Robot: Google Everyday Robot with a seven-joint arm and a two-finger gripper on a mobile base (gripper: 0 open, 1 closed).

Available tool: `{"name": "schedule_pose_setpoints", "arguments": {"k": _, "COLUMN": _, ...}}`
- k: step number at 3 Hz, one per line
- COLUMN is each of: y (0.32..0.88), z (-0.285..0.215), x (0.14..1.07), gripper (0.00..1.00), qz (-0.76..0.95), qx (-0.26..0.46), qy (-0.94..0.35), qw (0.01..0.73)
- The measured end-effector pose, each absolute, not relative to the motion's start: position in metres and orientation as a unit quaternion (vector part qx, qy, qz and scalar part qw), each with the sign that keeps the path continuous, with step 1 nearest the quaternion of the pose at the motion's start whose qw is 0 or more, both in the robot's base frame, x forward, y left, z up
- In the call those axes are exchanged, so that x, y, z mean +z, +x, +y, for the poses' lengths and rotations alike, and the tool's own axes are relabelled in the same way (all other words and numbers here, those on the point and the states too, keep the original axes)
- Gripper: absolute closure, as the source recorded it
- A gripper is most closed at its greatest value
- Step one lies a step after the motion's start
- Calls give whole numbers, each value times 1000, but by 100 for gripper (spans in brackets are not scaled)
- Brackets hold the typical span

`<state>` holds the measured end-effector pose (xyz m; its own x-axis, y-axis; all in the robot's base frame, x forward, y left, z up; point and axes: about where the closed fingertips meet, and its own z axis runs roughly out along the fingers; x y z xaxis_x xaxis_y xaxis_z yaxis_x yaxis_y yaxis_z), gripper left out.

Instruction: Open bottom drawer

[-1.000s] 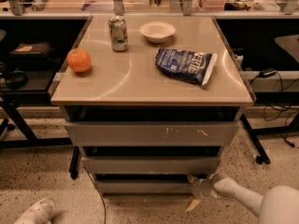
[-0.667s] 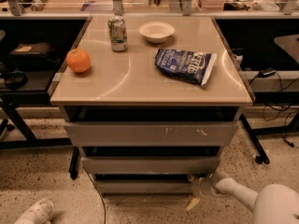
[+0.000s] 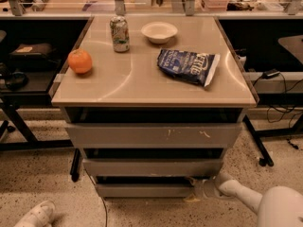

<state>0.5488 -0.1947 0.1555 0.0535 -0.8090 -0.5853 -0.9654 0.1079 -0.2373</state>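
Note:
The bottom drawer [image 3: 142,189] is the narrowest, lowest grey front of the cabinet, near the floor. It stands only slightly out, with a dark gap above it. My gripper [image 3: 199,188] reaches in from the lower right on a white arm [image 3: 246,200] and sits at the drawer's right end, touching or very near its edge. Above it are the medium grey front [image 3: 151,167] and the widest front with white scratch marks [image 3: 151,135].
On the tan cabinet top [image 3: 137,79] lie an orange [image 3: 79,61], a can [image 3: 120,33], a white bowl [image 3: 159,31] and a blue chip bag [image 3: 188,66]. Dark desks flank both sides, with cables at right. A white object [image 3: 35,215] lies on the floor at lower left.
The view is unchanged; the gripper stays at the bottom drawer's right end. The drawer has not visibly moved.

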Motion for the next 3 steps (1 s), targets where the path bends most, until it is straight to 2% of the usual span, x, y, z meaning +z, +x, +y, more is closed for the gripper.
{"name": "schedule_pose_setpoints", "arguments": {"k": 2, "y": 550, "z": -195, "x": 164, "gripper": 89, "qz": 676, "qx": 126, "qy": -656, "qw": 311}}
{"name": "schedule_pose_setpoints", "arguments": {"k": 3, "y": 550, "z": -195, "x": 164, "gripper": 86, "qz": 676, "qx": 126, "qy": -656, "qw": 311}}
